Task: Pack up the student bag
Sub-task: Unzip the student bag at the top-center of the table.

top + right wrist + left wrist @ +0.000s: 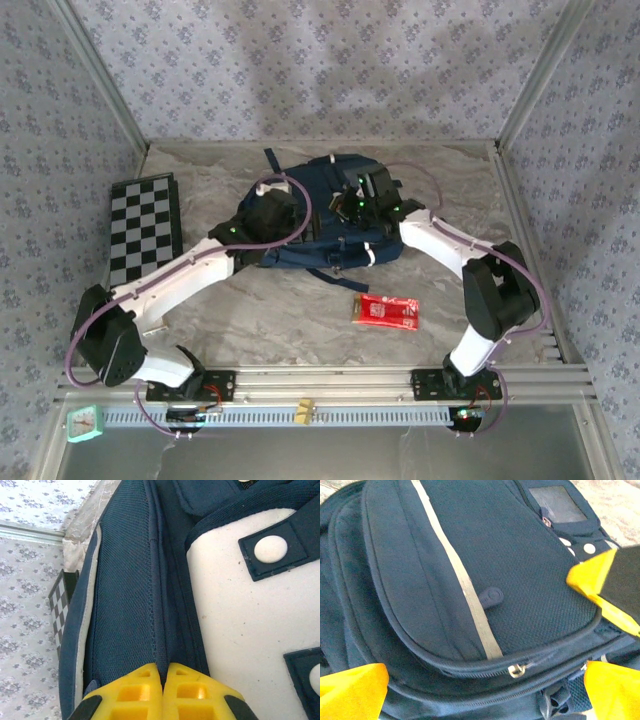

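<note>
Table [300, 320]: grey marbled top.
Student bag [318, 200]: navy, lies flat near centre, toward 12 o'clock.
Checkerboard [145, 228]: flat at the 9 o'clock edge.
Red packet [386, 311]: at 5 o'clock from the bag, apart.

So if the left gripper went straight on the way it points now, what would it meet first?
The student bag: the left gripper, jaws wide open, points at its front pocket, near the white stripe. It looks close, though depth is hard to judge.
</note>
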